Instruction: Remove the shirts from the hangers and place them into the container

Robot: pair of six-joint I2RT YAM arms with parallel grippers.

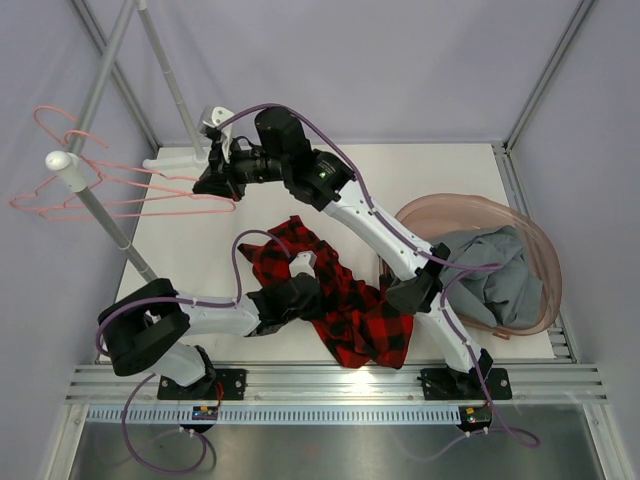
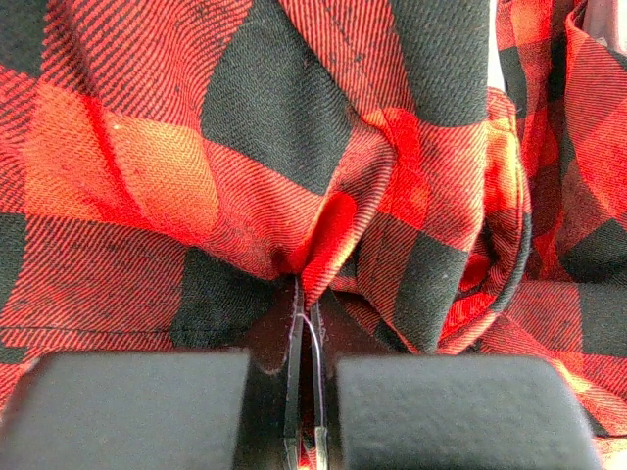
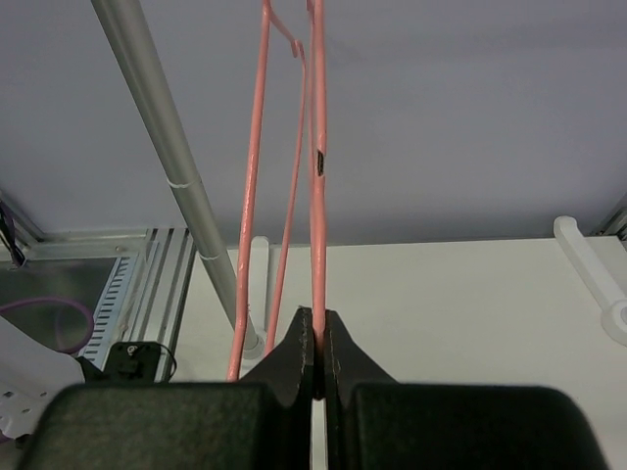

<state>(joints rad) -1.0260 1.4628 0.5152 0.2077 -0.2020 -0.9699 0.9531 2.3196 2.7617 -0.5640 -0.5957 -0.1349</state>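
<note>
The red-and-black plaid shirt lies crumpled on the white table, off its hanger. My left gripper is shut on a fold of it; in the left wrist view the plaid shirt fills the frame and cloth is pinched between the closed jaws of that gripper. The grey shirt lies inside the round pinkish container at the right. Two bare pink hangers hang on the rail at the left. My right gripper is shut on a pink hanger wire, which the closed jaws of this gripper clamp.
Grey rail poles slant up at the left, one close beside the hangers. White rack feet rest on the table at the back. Grey walls enclose the cell, and an aluminium rail runs along the near edge.
</note>
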